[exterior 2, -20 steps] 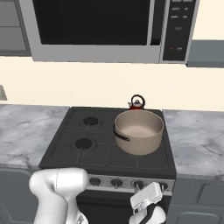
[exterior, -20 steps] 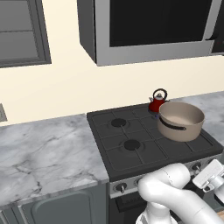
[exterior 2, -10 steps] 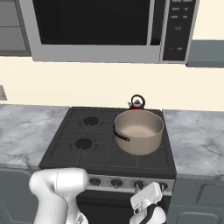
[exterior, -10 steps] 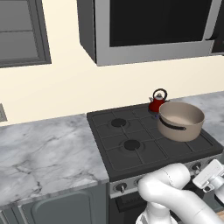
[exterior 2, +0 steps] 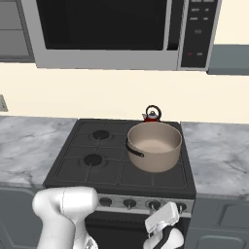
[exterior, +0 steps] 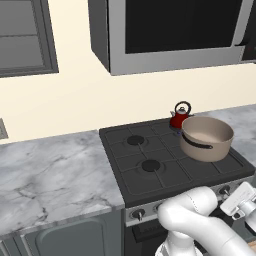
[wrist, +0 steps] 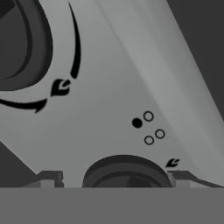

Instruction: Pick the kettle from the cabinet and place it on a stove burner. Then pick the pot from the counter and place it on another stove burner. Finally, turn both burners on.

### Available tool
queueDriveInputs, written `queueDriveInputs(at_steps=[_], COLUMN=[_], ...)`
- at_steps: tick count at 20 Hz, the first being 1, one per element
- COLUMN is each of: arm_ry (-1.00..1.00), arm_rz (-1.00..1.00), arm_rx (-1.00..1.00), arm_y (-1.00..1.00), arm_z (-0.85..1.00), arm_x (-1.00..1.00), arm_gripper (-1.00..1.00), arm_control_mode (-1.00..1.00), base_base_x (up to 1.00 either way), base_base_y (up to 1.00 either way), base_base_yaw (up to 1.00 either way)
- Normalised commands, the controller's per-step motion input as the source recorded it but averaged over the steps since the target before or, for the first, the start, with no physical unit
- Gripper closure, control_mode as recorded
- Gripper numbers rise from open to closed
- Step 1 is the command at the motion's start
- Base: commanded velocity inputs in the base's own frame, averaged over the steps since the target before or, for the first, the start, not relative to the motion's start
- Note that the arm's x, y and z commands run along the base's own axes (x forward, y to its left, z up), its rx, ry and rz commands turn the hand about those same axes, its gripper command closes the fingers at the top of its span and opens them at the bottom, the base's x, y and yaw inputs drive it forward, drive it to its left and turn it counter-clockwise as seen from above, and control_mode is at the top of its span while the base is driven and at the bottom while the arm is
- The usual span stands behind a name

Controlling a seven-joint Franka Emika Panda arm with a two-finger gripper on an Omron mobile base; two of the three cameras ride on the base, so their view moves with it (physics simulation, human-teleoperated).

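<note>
The small red kettle stands on the back right burner of the black cooktop. Right in front of it the wide tan pot sits on the front right burner. Both left burners are bare. My gripper is low at the stove's front panel, under the pot. Its fingers stand apart on either side of a round dark knob, with a gap on the left side. My white hand points at the knob row.
The marble counter runs on both sides of the stove. A silver-framed microwave hangs above the cooktop, with a dark grey cabinet slab to its right. A second knob lies further along the panel.
</note>
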Motion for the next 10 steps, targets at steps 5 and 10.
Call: queueDriveInputs(at_steps=[5, 10], arm_ry=[0.00, 0.00], arm_rz=[0.00, 0.00], arm_rx=[0.00, 0.00], arm_y=[0.00, 0.00], arm_z=[0.00, -0.10], arm_x=[-0.11, -0.25], arm_gripper=[-1.00, -1.00], arm_control_mode=[-1.00, -1.00], base_base_x=[0.00, 0.00], base_base_y=[0.00, 0.00], base_base_yaw=[0.00, 0.00])
